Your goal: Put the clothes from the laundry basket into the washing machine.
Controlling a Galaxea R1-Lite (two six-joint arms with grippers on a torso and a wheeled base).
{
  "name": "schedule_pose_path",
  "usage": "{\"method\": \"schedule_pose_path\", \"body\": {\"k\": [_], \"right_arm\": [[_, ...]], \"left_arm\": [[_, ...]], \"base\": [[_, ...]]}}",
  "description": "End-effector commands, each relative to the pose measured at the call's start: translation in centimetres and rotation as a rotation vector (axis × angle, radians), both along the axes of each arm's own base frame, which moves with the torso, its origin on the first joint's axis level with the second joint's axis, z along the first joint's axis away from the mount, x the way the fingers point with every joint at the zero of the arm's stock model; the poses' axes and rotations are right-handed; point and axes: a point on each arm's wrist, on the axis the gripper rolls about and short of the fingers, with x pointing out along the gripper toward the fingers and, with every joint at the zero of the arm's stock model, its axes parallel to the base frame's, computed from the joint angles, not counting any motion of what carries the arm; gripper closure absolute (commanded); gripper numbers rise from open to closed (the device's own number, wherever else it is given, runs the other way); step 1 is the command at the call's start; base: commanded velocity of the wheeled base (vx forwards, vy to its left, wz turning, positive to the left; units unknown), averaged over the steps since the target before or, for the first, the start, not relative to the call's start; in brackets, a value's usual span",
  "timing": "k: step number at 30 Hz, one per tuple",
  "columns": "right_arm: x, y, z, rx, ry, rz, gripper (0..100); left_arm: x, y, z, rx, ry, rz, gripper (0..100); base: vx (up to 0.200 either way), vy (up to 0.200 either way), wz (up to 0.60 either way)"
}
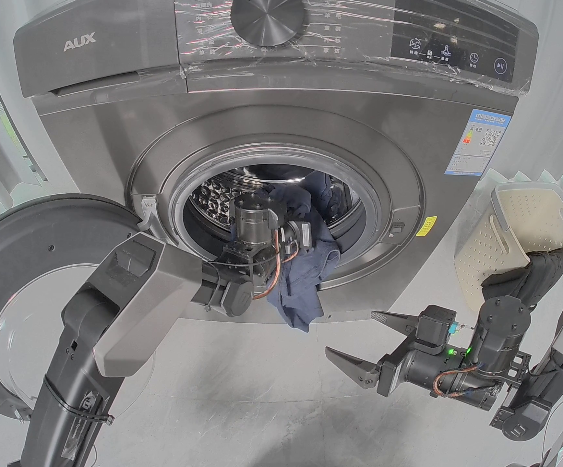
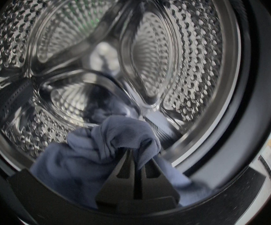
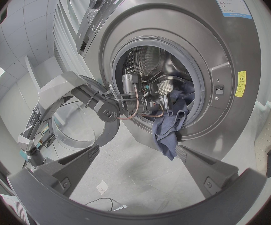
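Left claw (image 2: 135,153) is inside the drum of the washing machine (image 1: 132,137), fingers together, clamped on a blue garment (image 1: 301,274). The garment is half in the drum, with the rest hanging out over the door opening and down the front. Right claw (image 1: 353,335) is low over the floor in front of the machine, fingers wide apart, nothing in it. Laundry basket (image 1: 482,254) is on the right, with dark clothes (image 1: 534,274) draped over its rim.

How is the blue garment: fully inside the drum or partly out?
Partly out: the blue garment drapes over the washing machine door rim, its end hanging outside.
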Motion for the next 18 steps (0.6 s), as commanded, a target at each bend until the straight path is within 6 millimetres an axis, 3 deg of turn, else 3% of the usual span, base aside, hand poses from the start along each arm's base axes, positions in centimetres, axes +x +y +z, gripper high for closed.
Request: {"method": "schedule_pose_path", "body": {"k": [1,10,11,14,18], "right_arm": [[0.0,0.0,0.0,0.001,-0.001,0.001,0],[0.0,0.0,0.0,0.001,0.001,0.001,0],[0.0,0.0,0.0,0.001,0.001,0.001,0],[0.0,0.0,0.0,0.001,0.001,-0.001,0],[0.0,0.0,0.0,0.002,0.000,0.001,0]], "left_arm": [[2.1,0.7,1.7,-0.075,-0.096,0.077,100],[2.7,1.2,2.1,-0.108,-0.127,0.095,100],[2.7,1.3,2.2,-0.112,-0.132,0.095,0],[2.0,1.0,2.0,-0.112,-0.111,0.084,0],[-0.5,1.0,1.9,-0.059,-0.031,0.011,0]], "base": [[0.000,0.000,0.00],[0.000,0.000,0.00],[0.000,0.000,0.00],[0.000,0.000,0.00],[0.000,0.000,0.00]]}}
